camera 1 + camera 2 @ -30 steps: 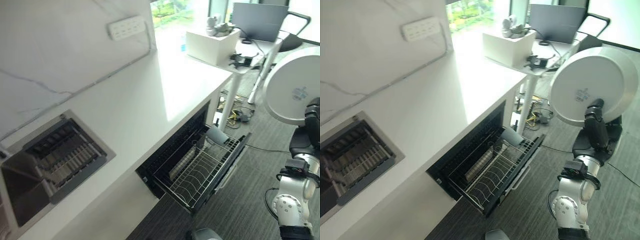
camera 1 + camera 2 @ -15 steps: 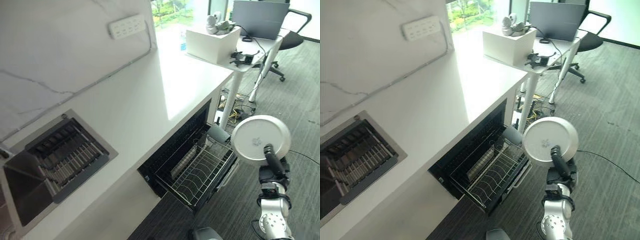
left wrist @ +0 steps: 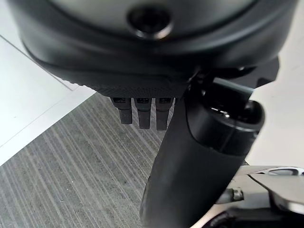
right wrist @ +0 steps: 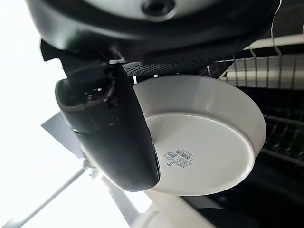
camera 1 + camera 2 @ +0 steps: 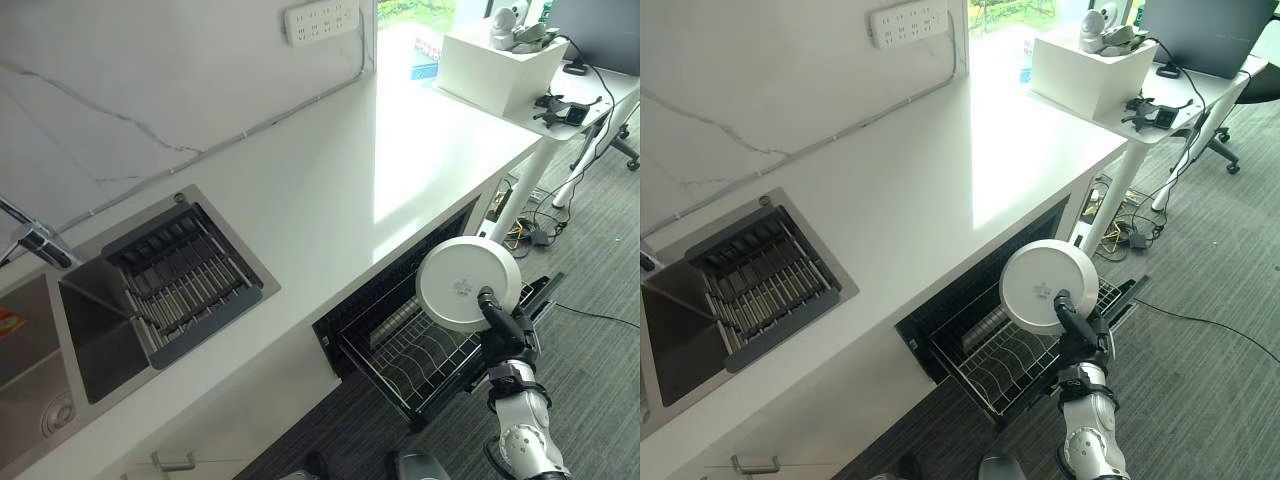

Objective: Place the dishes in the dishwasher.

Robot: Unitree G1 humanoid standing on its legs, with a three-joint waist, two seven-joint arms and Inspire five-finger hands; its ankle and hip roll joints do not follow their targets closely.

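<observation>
My right hand (image 5: 497,318) is shut on a round white plate (image 5: 468,283), held on edge with its underside toward me. The plate hangs just above the pulled-out wire rack (image 5: 420,358) of the open dishwasher under the counter. In the right wrist view the thumb (image 4: 114,133) lies across the underside of the plate (image 4: 204,142), with the rack wires (image 4: 266,66) right behind it. My left hand (image 3: 199,156) hangs idle over the grey carpet, its fingers (image 3: 138,114) relaxed and holding nothing.
A white counter (image 5: 330,190) runs above the dishwasher, with a sink and its dark drainer (image 5: 175,285) at the left. A white desk (image 5: 1160,95) carrying a white box (image 5: 1090,70) stands past the counter's end. Grey carpet (image 5: 1200,400) lies to the right.
The camera has swung, so the whole scene has shifted. My right hand has brought the plate down from high at the right to just over the dishwasher rack.
</observation>
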